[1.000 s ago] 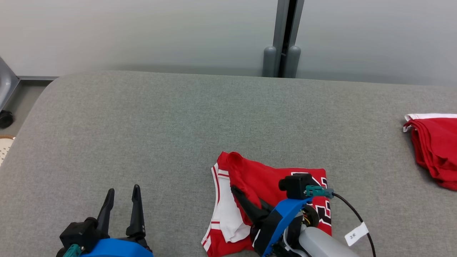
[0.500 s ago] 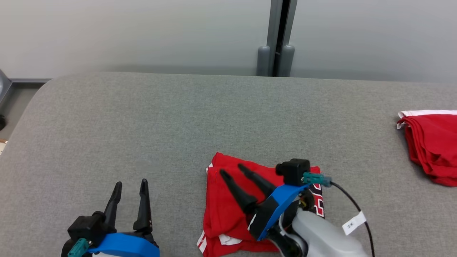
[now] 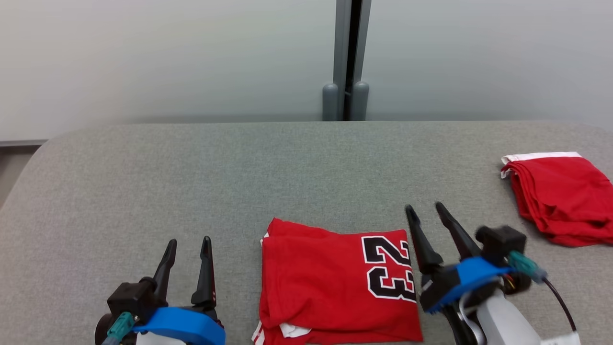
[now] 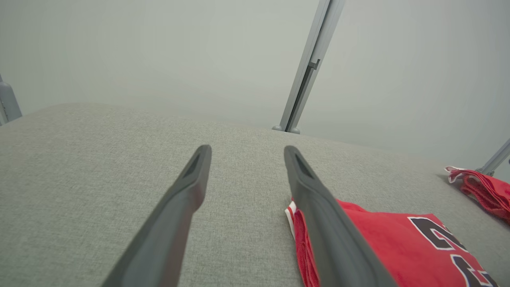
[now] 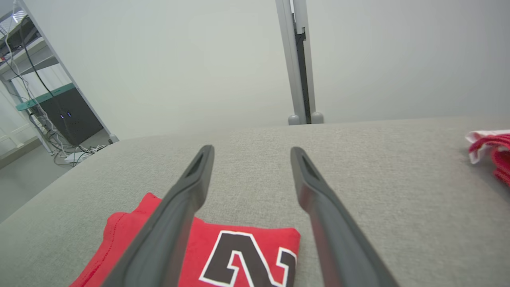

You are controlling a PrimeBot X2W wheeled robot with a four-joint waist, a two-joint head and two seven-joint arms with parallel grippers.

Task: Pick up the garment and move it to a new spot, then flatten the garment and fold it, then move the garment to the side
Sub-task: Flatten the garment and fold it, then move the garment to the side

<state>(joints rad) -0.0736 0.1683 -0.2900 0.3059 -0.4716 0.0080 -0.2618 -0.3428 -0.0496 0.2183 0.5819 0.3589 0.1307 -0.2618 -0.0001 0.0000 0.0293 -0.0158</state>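
Note:
The garment (image 3: 335,282) is a red jersey with a black number 23, lying folded into a flat rectangle near the front edge of the grey table (image 3: 287,167). It also shows in the left wrist view (image 4: 390,235) and the right wrist view (image 5: 239,255). My left gripper (image 3: 189,244) is open to the left of it, above bare table. Just off the jersey's right edge, my right gripper (image 3: 424,208) stands open with nothing between its fingers. Both gaps are empty in the wrist views: left gripper (image 4: 246,150), right gripper (image 5: 252,150).
A second red garment (image 3: 558,196) with a white band lies bunched at the table's right side. A grey post (image 3: 346,57) stands against the pale wall behind the table. Shelving with cables (image 5: 36,79) stands off to the left in the right wrist view.
My right gripper opened, let go of the red fold and pulled back to the right, off the garment. The jersey now lies folded flat. The camera has shifted.

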